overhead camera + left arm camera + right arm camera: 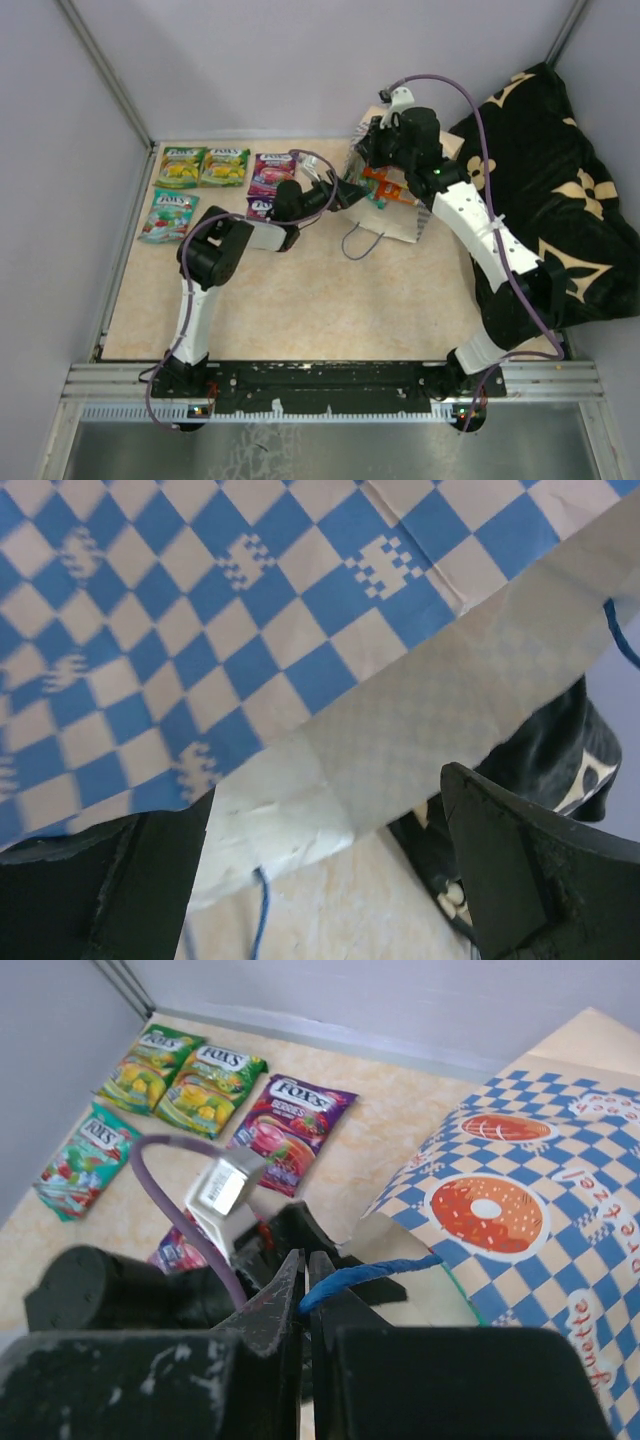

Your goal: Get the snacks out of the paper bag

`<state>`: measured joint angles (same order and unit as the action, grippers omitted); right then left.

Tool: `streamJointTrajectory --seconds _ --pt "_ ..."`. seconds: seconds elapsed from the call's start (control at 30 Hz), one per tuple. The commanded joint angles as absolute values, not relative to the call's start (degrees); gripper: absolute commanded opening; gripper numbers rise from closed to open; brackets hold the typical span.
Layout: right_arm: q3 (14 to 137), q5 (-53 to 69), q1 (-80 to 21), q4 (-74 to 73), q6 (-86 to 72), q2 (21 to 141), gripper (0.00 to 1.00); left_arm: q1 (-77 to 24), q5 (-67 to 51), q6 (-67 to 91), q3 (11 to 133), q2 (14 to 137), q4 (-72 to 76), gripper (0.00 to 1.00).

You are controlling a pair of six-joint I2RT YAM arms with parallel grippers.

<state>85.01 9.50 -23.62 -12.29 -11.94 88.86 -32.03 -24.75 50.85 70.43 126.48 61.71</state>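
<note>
- The paper bag [400,215] lies on the desk [300,310], and the black flowered cloth [560,200] is just beside it.
- The right jaws are pressed together on the bag's blue cord handle [370,1272]. The cord is thin, so if you yank it, it can slip out or tear off the paper.
- If you lift by that one handle, the bag may tip or drag toward the cloth rather than open.
- The left jaws are spread wide at the bag's checkered edge and hold nothing. If you close them here, you'll likely pinch paper instead of a pouch and crumple the mouth.
- Out of the bag, well apart from it: two green-yellow pouches [182,167] and a teal pouch [168,215].
- Nearer the bag: a purple pouch [270,172], and a second purple pouch [258,208] half under the left arm [210,250]. A careless swing of that arm could sweep it away.
- An orange-red patch [375,187] shows at the bag's mouth. I can't tell whether it's a pouch or print, so you may be reaching blind.
- Both wrists crowd the bag's mouth. The right arm [480,230] could knock into the left one if you move them together.
</note>
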Motion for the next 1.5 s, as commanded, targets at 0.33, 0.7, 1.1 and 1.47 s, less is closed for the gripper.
streamJointTrajectory --seconds 0.33,0.7,1.1,1.47 --pt "85.2 2.9 -25.4 -6.5 -22.8 87.3 0.00 -34.9 -1.9 52.5 79.9 128.0 35.2 0.99" --pt "83.3 -14.4 -31.1 -0.6 -32.6 89.3 0.00 -34.5 1.6 55.3 96.6 134.5 13.9 0.98" --pt "86.0 -22.4 -33.1 -4.0 -38.1 92.5 0.00 -35.1 3.5 58.1 105.4 142.2 9.1 0.81" --pt "83.1 -22.6 -35.4 -0.7 -40.8 91.5 0.00 -36.3 9.5 66.5 104.7 145.6 19.5 0.71"
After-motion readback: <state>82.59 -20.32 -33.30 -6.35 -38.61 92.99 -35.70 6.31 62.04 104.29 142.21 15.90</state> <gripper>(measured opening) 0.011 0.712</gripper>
